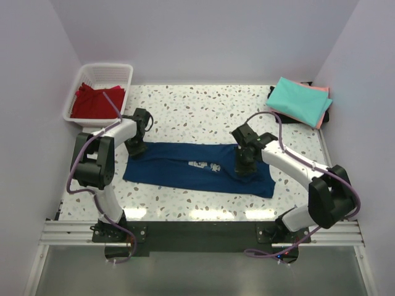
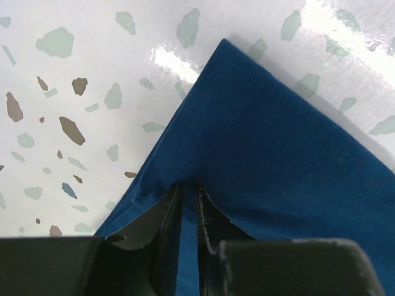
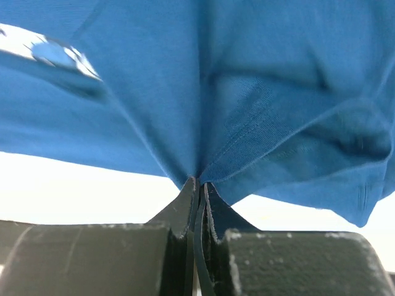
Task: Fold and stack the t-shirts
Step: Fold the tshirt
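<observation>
The navy blue t-shirt (image 1: 185, 166) lies folded into a long strip across the table's middle, its pale print (image 1: 205, 165) facing up. My left gripper (image 1: 137, 147) is shut on the strip's far left corner, seen in the left wrist view (image 2: 188, 197) with navy cloth (image 2: 278, 154) between the fingers. My right gripper (image 1: 243, 165) is shut on the shirt's right part, pinching bunched cloth (image 3: 247, 92) in the right wrist view (image 3: 199, 185). A red t-shirt (image 1: 95, 100) lies in the basket. Folded teal (image 1: 299, 100) and salmon-pink (image 1: 324, 105) t-shirts are stacked at the far right.
A white basket (image 1: 108, 71) stands at the far left corner. The speckled table (image 1: 197, 111) is walled on three sides. A dark item (image 1: 290, 117) peeks out under the teal stack. The arms' bases sit on the rail at the near edge.
</observation>
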Tool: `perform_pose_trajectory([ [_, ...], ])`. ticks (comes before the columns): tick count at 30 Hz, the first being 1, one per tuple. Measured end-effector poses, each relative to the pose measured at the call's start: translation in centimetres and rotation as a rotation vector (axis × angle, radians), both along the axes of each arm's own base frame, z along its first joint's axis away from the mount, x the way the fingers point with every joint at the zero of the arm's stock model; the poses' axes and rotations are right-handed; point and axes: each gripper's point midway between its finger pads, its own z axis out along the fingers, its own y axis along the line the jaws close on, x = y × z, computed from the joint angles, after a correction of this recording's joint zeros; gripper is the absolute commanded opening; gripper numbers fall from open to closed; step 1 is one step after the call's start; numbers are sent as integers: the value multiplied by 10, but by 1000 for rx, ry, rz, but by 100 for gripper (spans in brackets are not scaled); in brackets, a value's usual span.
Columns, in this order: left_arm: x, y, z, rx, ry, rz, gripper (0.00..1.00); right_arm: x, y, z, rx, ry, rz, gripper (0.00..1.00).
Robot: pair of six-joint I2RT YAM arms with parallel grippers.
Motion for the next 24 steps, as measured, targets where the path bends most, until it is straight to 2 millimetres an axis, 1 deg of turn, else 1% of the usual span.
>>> perform_pose_trajectory([
  [1, 0, 0, 0, 1, 1, 0, 19, -8, -3, -3, -4, 22, -1, 1],
  [3, 0, 0, 0, 2, 4, -2, 19, -20, -7, -8, -6, 59, 2, 11],
  [6, 1, 0, 0, 7, 9, -5, 19, -39, -8, -16, 12, 123, 16, 22],
  [7, 1, 0, 0, 9, 11, -6, 19, -44, -7, -17, 23, 143, 27, 31],
  [9, 1, 0, -1, 12, 13, -7, 19, -50, -2, -16, 52, 164, 50, 33],
  [12, 2, 1, 0, 17, 17, -10, 19, -53, 4, -8, 97, 153, 89, 34],
  [15, 2, 2, 0, 22, 20, -10, 19, -52, 6, 3, 125, 113, 112, 32],
  [17, 3, 2, 0, 24, 22, -10, 19, -47, 6, 12, 126, 80, 114, 31],
  [21, 3, 2, 0, 24, 22, -12, 19, -27, -10, 20, 21, -7, 56, 32],
  [24, 3, 2, 0, 24, 23, -14, 19, -10, -25, 18, -81, -47, -2, 33],
])
